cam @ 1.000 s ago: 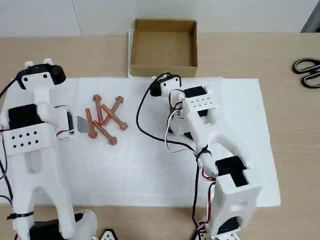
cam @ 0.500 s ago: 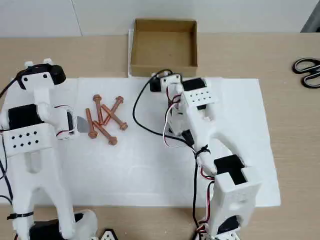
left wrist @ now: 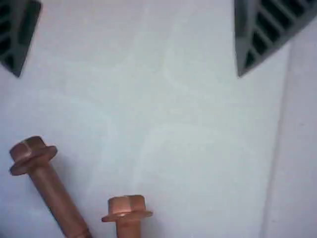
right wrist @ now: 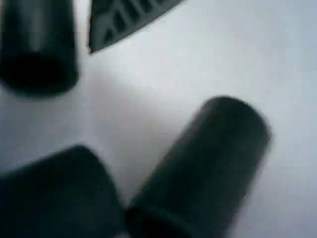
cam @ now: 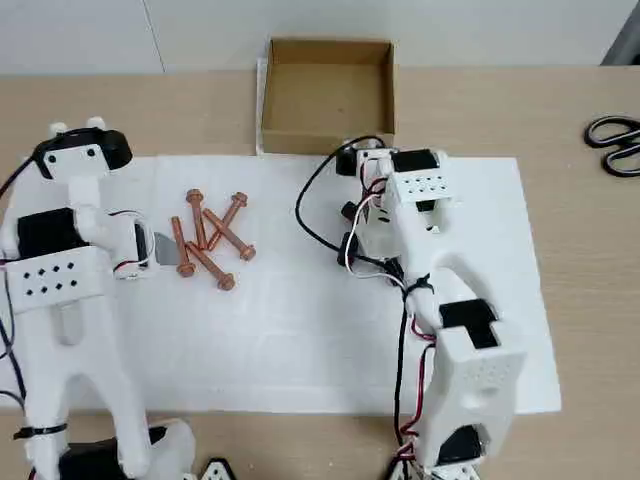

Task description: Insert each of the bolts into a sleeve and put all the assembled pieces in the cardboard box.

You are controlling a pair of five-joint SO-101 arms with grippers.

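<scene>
1. The step in hand, I judge, is taking one black sleeve [right wrist: 213, 163] with my right claw [right wrist: 124, 22]. I'd centre on its middle, clear of the two neighbouring sleeves, so closing doesn't roll it away.
2. I cannot tell how far my right claw is open. It hangs low over the sleeves.
3. My right arm [cam: 420, 190] stretches toward 12 o'clock, its head just short of the cardboard box [cam: 328, 90].
4. My left claw [left wrist: 129, 74] gapes wide and empty, low over the white sheet [cam: 300, 340]. Five bolts [cam: 210, 240] lie heaped loosely at its 3 o'clock.
</scene>
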